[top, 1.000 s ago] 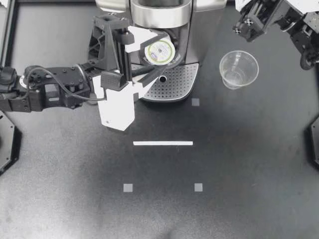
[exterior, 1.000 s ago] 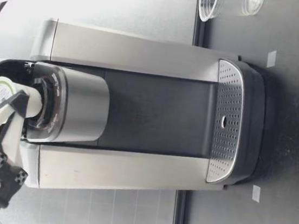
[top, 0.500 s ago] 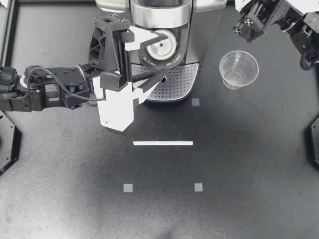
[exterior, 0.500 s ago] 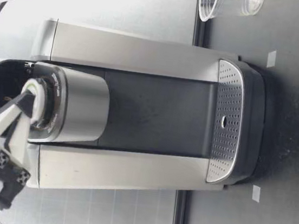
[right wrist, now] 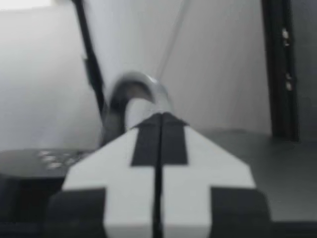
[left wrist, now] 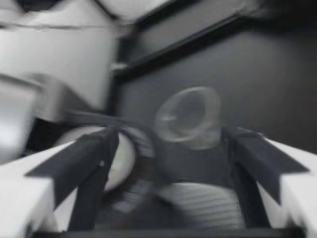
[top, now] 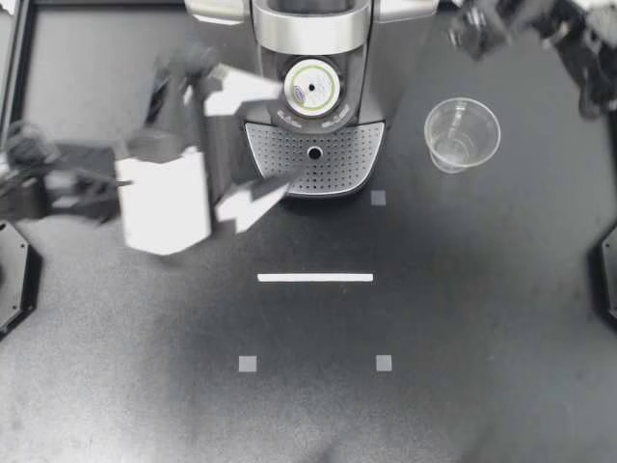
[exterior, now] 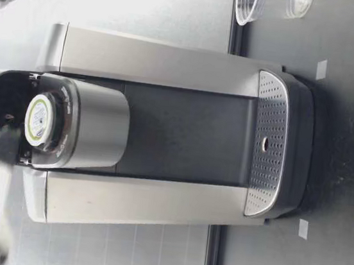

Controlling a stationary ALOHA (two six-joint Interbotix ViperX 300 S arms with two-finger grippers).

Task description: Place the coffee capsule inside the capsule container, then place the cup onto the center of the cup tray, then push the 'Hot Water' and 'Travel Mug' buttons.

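The coffee capsule [top: 310, 89] sits lid-up in the round capsule container [top: 333, 108] on top of the coffee machine; in the low view the capsule [exterior: 38, 119] rests in that open holder. My left gripper [top: 280, 135] is open and blurred, just left of the machine, holding nothing. In the left wrist view its gripper [left wrist: 171, 136] frames the clear plastic cup [left wrist: 188, 116] far ahead. The cup [top: 462, 133] stands upright on the table right of the machine. My right gripper [top: 472, 24] hovers at the back right, shut and empty [right wrist: 158, 148].
The perforated cup tray [top: 280, 154] lies at the machine's front. A white tape strip [top: 315, 278] and small grey squares [top: 248, 364] mark the dark table. A black frame rail [top: 12, 58] runs along the left edge.
My left gripper opened, let the capsule drop into the container and pulled back to the left. The capsule now sits seated in the holder. The right arm has shifted slightly.
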